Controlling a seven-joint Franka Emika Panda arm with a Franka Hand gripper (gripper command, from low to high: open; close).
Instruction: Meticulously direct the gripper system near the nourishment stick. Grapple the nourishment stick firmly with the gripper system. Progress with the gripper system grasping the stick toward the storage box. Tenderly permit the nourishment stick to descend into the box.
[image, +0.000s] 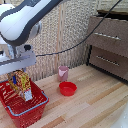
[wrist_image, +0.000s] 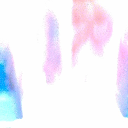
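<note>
We note a small pink cup (image: 63, 73) upright on the light wooden surface (image: 95, 102), close to the woven backdrop (image: 65, 30). Just beside it, nearer the camera, sits a round red bowl (image: 67, 88), apart from the cup. A brown wooden drawer cabinet (image: 109, 45) stands at the exterior view's right. A black cable (image: 75, 45) crosses the backdrop. We find the wrist view washed out, nothing legible.
</note>
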